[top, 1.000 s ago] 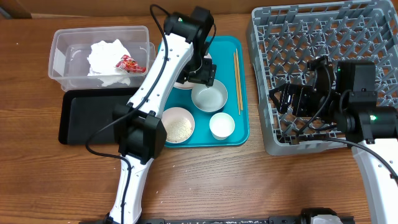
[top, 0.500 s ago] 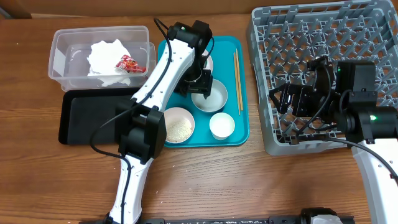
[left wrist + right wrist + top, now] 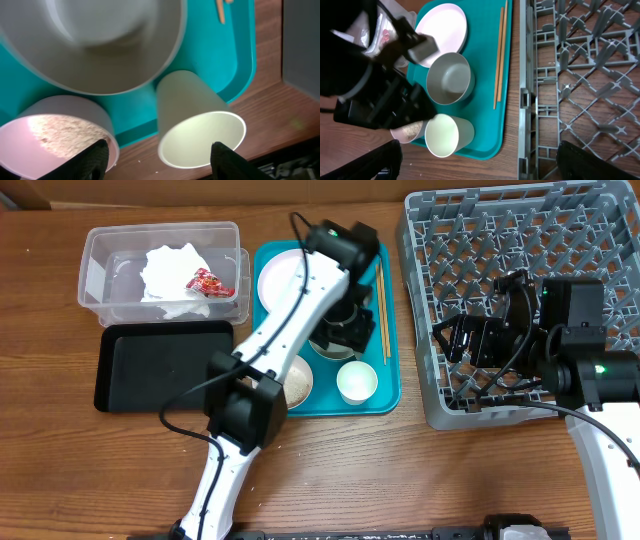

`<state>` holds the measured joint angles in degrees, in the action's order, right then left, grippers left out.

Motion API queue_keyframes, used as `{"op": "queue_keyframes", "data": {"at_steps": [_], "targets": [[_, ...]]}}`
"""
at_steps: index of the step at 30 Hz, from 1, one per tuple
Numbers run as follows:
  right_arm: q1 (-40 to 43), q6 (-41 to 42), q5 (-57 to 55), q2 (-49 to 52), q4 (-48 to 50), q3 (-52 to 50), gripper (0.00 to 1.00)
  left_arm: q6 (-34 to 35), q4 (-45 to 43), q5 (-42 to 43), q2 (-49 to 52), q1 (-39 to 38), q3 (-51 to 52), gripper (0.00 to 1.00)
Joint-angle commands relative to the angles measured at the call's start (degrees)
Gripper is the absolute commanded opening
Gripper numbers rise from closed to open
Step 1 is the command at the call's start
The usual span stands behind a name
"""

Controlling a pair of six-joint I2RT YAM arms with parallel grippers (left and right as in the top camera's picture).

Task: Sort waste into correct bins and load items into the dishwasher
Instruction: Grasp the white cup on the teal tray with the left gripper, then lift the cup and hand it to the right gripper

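Your left hand (image 3: 159, 154) hangs over the teal tray (image 3: 240, 65). Its fingers (image 3: 95, 157) are spread partway w/ nothing between them, so it's open and gripping zilch. Below it sits the blue-grey bowl (image 3: 100, 45). The white cup (image 3: 200, 132) is near one fingertip and the small rice bowl (image 3: 55, 135) near the other, rice grains (image 3: 60, 131) inside.

From overhead, the white plate (image 3: 283, 275) lies just left of the hand on the same tray. The chopsticks (image 3: 381, 298) lie side by side just to its right, along the tray edge. Well off to the hand's left is the clear tub (image 3: 110, 250), napkin (image 3: 170, 268) and red wrapper (image 3: 206, 281) inside. The black tray (image 3: 150, 370) is just beside the tub on the near side.

Your right hand (image 3: 480, 157) is wide open, empty too. It hovers at the edge of the grey rack (image 3: 570, 75) nearest the tray, well apart from the dishes. All of it's on the wooden bench (image 3: 400, 470).
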<state>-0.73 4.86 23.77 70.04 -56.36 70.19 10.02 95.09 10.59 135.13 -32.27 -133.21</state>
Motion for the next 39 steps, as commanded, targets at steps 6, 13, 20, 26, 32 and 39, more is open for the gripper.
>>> {"op": "queue_keyframes", "data": {"at_steps": [6, 13, 20, 26, 32, 39], "targets": [[0.4, -0.2, 0.3, 0.2, 0.1, 1.4, 1.0, -0.6, -5.2, -4.2, -1.7, -3.1, 8.5, 0.54], [0.4, -0.2, 0.4, 0.2, 0.1, 1.4, 1.0, 0.5, -6.3, -5.2, -1.7, -2.9, 10.1, 0.04], [0.4, -0.2, 0.9, 0.2, 0.1, 1.4, 1.0, -0.8, -4.0, -1.5, -1.8, -2.5, 9.1, 0.04], [0.3, 2.5, 12.1, 0.2, 2.7, 1.4, 1.0, -9.6, 1.6, 18.4, -1.8, 2.7, 1.2, 0.04], [0.3, 5.7, 20.0, 2.9, 7.8, 1.4, 1.0, -17.2, 1.7, 47.8, -1.9, 12.1, -3.3, 0.04], [0.3, 5.7, 39.4, 9.9, 20.8, 1.4, 0.93, -17.8, 1.7, 62.6, -1.9, 20.0, -3.1, 0.04]]}}
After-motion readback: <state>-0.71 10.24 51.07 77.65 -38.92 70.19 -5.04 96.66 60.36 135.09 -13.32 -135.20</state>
